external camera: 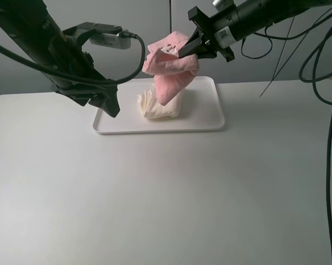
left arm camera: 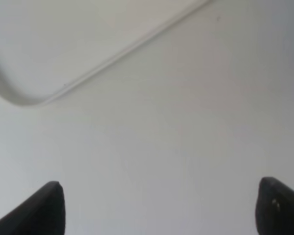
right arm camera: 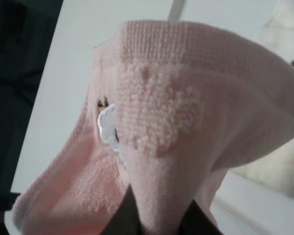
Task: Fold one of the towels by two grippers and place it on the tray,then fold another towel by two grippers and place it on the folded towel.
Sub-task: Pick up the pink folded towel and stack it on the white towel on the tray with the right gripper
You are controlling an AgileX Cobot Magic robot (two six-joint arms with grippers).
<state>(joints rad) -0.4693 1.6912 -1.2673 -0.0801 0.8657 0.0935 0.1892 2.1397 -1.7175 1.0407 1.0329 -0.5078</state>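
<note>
You see a white tabletop carrying the white tray, a flat rectangle with rounded corners and a low rim, set toward the far edge. On the tray lies the cream towel, bunched into a compact folded mound near the tray's middle. The pink towel hangs above it, lifted clear of the tabletop, with its lower end hanging in the air above the cream towel. Its terry surface shows a raised looped patch and a small white motif, seen close in the right wrist view. Note the right gripper: it reaches in from the upper right, angled down toward the left, and its jaws are clamped on the upper fold of the pink towel; in the right wrist view the cloth bulges out between the dark fingers. Note the left gripper: its arm slants down from the upper left to the tray's left end, jaws spread wide and holding nothing, with only the tray corner ahead of its fingertips.
</note>
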